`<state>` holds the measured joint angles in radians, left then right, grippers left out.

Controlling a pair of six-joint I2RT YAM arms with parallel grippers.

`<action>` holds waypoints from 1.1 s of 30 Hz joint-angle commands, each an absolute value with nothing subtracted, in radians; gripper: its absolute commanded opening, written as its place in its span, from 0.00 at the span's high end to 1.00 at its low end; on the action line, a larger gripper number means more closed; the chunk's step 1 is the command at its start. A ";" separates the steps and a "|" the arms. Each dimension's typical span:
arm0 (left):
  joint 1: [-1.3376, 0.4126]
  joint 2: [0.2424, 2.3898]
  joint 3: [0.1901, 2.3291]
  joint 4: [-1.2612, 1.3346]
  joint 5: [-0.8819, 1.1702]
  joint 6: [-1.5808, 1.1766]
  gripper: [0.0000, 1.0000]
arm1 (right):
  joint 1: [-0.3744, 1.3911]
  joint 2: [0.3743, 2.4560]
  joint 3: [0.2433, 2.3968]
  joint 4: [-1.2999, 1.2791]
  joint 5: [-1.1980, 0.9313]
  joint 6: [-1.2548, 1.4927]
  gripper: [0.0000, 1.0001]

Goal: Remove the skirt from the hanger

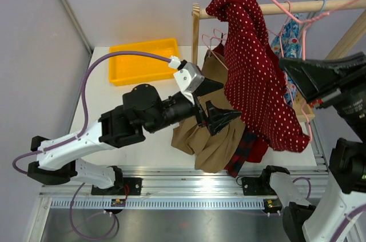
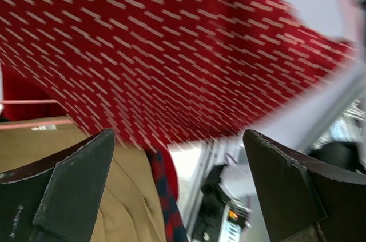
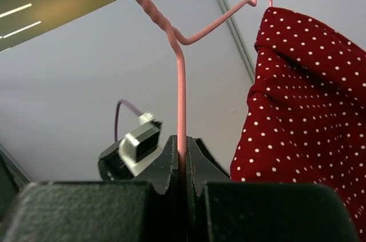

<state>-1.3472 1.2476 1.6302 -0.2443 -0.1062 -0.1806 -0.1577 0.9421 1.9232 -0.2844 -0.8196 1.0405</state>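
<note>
The skirt, deep red with small white dots, is up off the table and draped over the hanger. It's bunched at the top and falls in a long slanting sweep to a loose hem low on the right of the top view. The hanger is thin pink wire with a twisted neck and a kinked shoulder, its stem upright and pinched tight in the right gripper, with the red fabric just beside it.

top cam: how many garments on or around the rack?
5: red polka-dot skirt hanging high at the rail; tan pleated skirt by the rack post; plaid garment low, under the red hem; blue patterned garment behind the red one; plain dark red garment next to the plaid one. More may be hidden.
</note>
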 commanded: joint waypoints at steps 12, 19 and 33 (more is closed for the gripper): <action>-1.358 1.347 1.730 -0.005 -0.218 0.029 0.47 | -0.155 0.810 1.825 -0.250 -0.862 1.112 1.00; -1.384 1.269 1.603 0.057 -0.224 0.005 1.00 | -0.135 0.804 1.807 -0.299 -0.831 1.057 1.00; -1.434 0.994 1.197 -0.034 -0.457 -0.032 1.00 | -0.095 0.911 2.064 -0.502 -0.706 0.870 1.00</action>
<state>-1.4250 1.0958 1.2987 0.0013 -0.3054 -0.0021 -0.1066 0.8722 1.9766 -0.4950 -0.7948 0.9447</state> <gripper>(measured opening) 0.005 0.042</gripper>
